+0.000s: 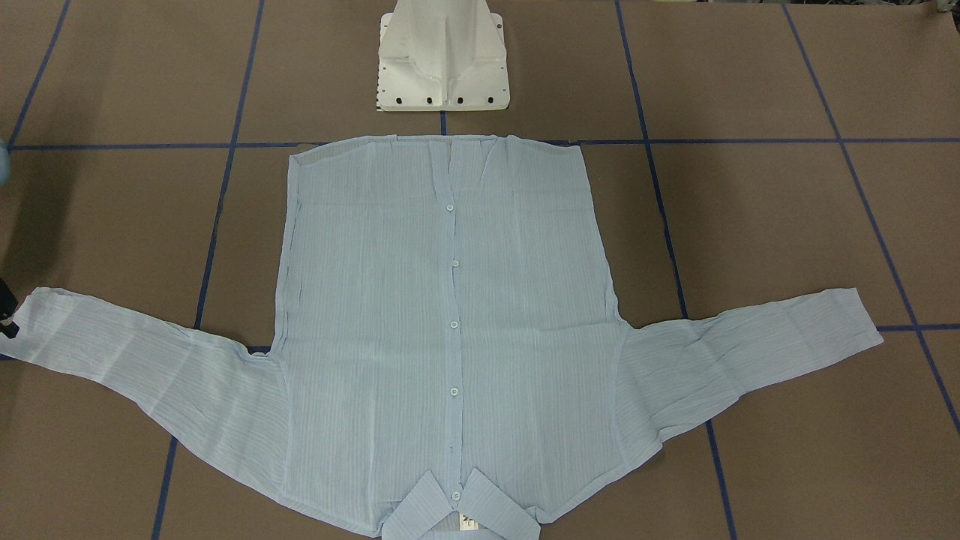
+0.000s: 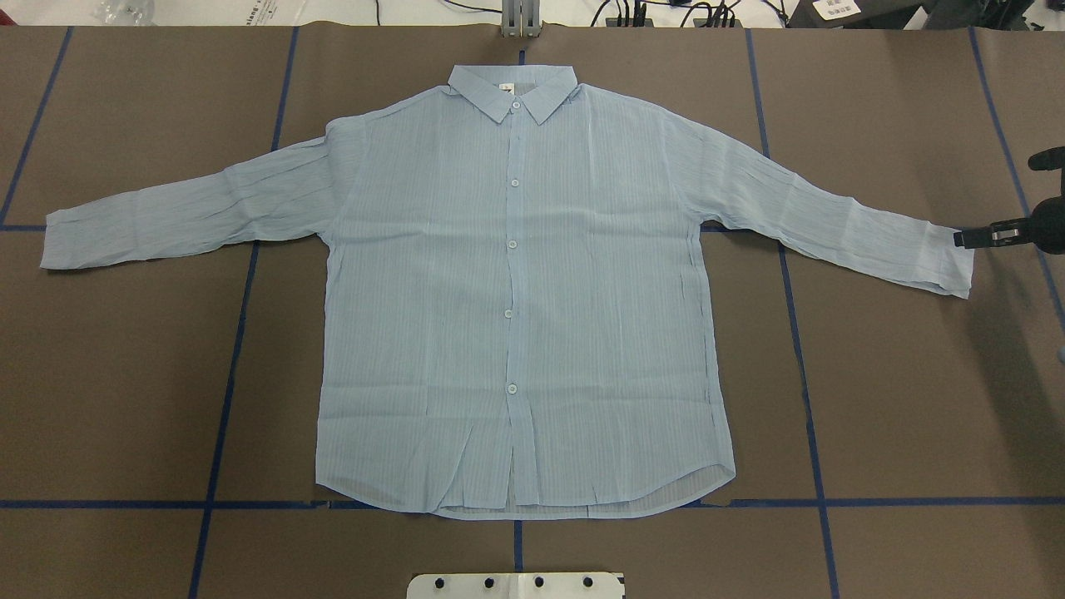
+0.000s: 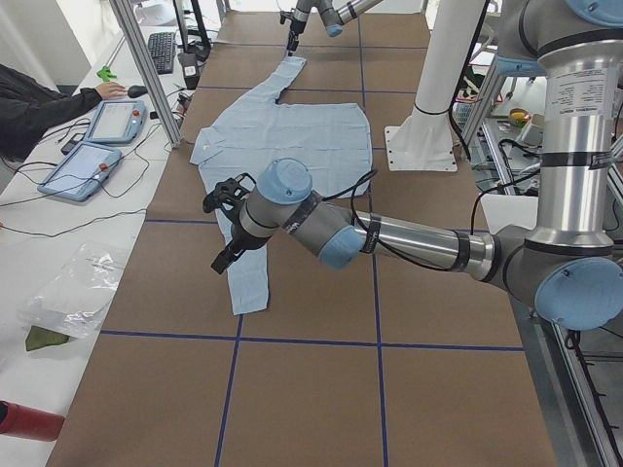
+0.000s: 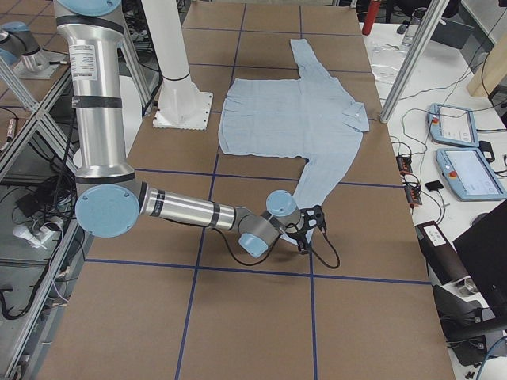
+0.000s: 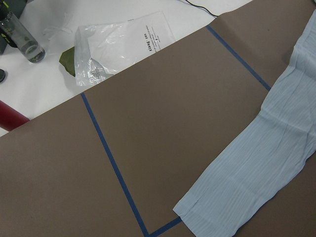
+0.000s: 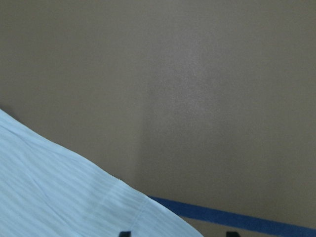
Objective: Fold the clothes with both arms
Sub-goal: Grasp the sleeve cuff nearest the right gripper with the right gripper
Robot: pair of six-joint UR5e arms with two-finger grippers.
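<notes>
While flat, shirt [image 2: 516, 291] on table [image 2: 125, 374].

Brown table [image 2: 125, 374], blue tape grid [image 2: 225, 399]; white pedestal [image 1: 442, 60] on it; 2 tablets [image 3: 115, 122], plastic bag [image 5: 116, 42], red cylinder [image 3: 24, 420] on side bench [image 3: 39, 243].

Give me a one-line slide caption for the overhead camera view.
Light-blue shirt spread flat on the brown table, buttoned, sleeves out, right end effector at one cuff.

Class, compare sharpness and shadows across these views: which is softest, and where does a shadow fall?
Right wrist-mounted view is softest: the shirt looks smeared. Overhead exterior is crisp and evenly lit, with a shadow on the table beside the right gripper.
</notes>
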